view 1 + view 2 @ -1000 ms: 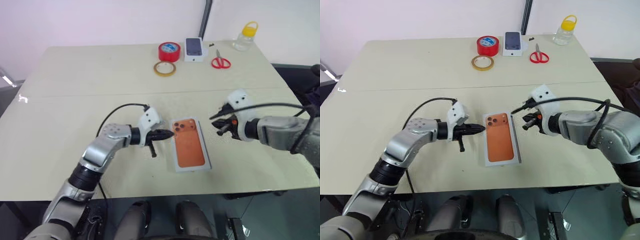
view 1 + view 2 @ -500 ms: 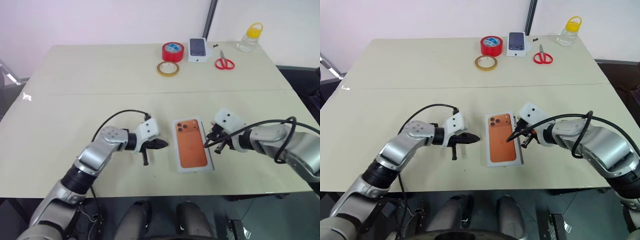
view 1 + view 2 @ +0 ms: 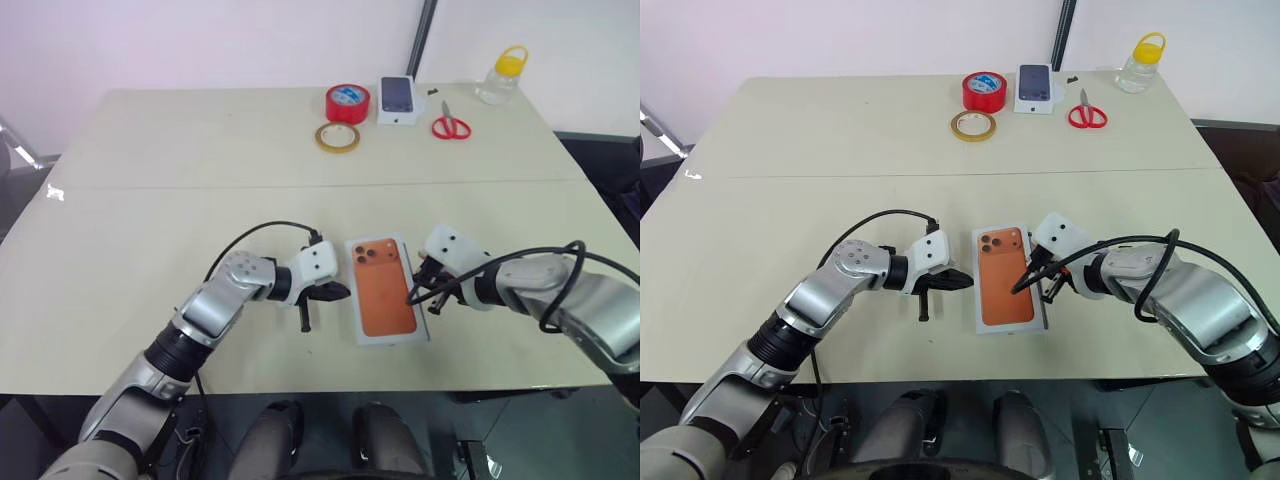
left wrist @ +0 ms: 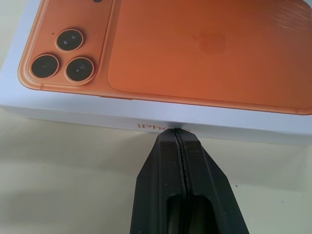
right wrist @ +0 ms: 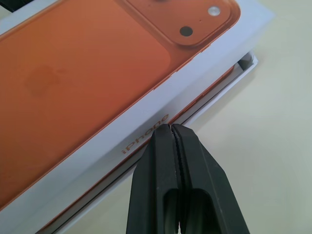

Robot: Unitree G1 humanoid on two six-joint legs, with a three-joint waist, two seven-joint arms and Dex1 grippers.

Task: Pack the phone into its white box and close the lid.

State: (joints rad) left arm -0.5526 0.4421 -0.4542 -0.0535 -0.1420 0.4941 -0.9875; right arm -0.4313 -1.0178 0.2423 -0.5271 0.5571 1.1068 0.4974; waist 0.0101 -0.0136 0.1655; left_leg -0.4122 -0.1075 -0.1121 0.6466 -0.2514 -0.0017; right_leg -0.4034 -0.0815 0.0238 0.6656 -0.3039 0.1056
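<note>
The lid (image 5: 97, 92), printed with an orange phone picture on top, is sitting over the white box (image 5: 229, 80) near the front edge of the desk (image 3: 150, 200). It is not fully seated — in the right wrist view the box rim and an orange sliver, likely the phone (image 5: 214, 85), are showing under the lid's long side.

The left hand (image 3: 335, 293) is resting at the lid's left long wall, fingers pressed together with nothing between them, tip at or touching the wall. The right hand (image 3: 418, 297), likewise closed and empty, is meeting the opposite wall low, near the gap. Judgement: the two closed tips are bracketing the lid from both sides to square it over the box so it can slide down.

Open room is lying all around the box. The tape rolls (image 3: 340, 115), scissors (image 3: 447, 125), bottle (image 3: 497, 75) and small box with a dark phone (image 3: 397, 97) picture are sitting well apart at the far edge — no obstruction.
</note>
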